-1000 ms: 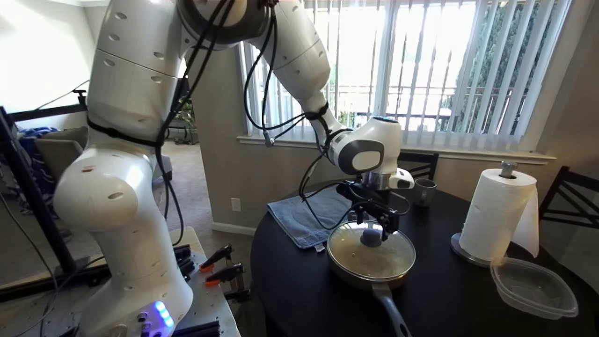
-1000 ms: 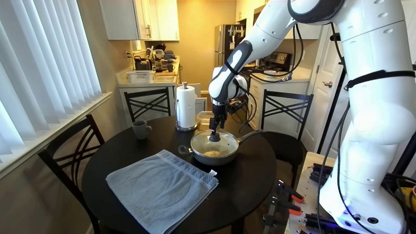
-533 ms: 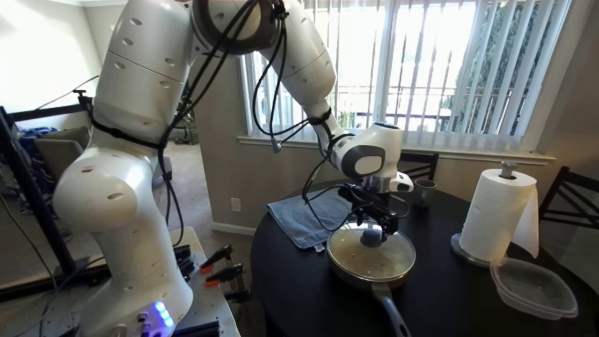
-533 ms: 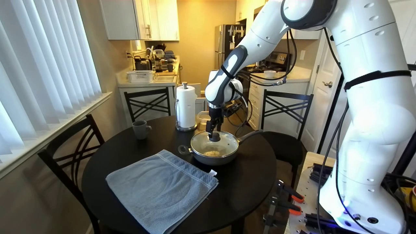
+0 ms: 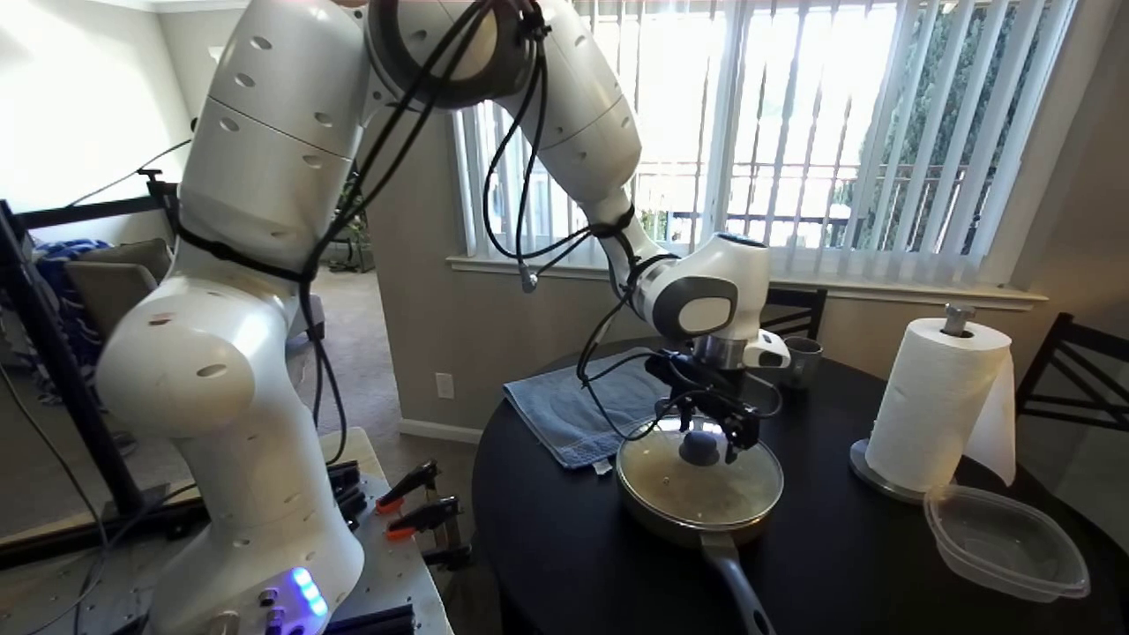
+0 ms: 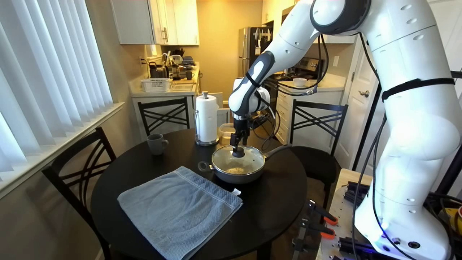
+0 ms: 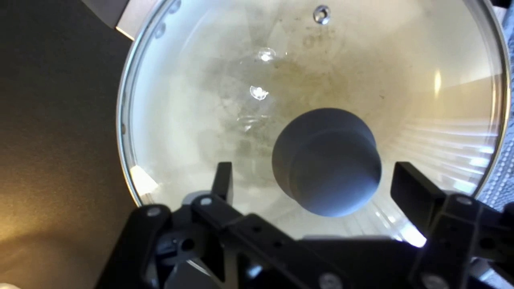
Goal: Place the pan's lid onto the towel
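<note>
The clear glass lid (image 5: 697, 494) sits on the pan (image 6: 238, 179), its metal rim level on the pan's edge. It also shows in the wrist view (image 7: 225, 132). The lid's dark knob (image 7: 333, 168) stands between the two fingertips, with a gap on both sides and nearer the right finger (image 7: 415, 192). My gripper (image 5: 699, 432) is open, pointing down over the lid in both exterior views, and holds nothing. The blue-grey towel (image 6: 180, 211) lies flat on the table beside the pan. The pan's dark handle (image 5: 739, 586) points away from the towel.
A paper towel roll (image 5: 939, 406), a clear plastic container (image 5: 1005, 542) and a grey mug (image 6: 157, 144) stand on the round dark table (image 6: 281, 206). A small loop handle juts from the pan. Chairs (image 6: 164, 112) surround the table. Loose cables (image 5: 595, 388) hang by the wrist.
The arm has shifted slightly, and the gripper has moved a little lower and across the knob. The fingers stay open. The lid, pan and towel have not moved.
</note>
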`<action>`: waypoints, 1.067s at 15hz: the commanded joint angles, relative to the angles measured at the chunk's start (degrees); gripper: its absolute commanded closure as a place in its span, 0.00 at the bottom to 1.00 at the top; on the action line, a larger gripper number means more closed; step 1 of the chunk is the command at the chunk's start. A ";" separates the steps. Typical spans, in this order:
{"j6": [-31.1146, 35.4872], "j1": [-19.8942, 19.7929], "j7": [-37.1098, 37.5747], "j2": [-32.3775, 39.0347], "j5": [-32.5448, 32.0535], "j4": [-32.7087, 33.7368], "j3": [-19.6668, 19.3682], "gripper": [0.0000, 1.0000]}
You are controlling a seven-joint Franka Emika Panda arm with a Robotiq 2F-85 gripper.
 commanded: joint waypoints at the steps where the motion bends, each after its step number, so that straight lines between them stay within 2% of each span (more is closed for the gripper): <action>1: -3.19 -0.88 -1.19 1.03 -0.11 1.83 0.95 0.00; 7: -6.59 -0.56 -1.15 2.14 -0.45 4.04 1.07 0.00; 8: -7.06 -0.57 -1.19 2.34 -0.44 4.35 1.10 0.06; 10: -7.83 -0.43 -1.19 2.58 -0.65 4.82 1.03 0.33; 15: -7.92 -0.32 -1.29 2.80 -0.74 5.28 1.20 0.66; 16: -7.97 -0.30 -1.28 2.82 -0.79 5.33 1.19 0.67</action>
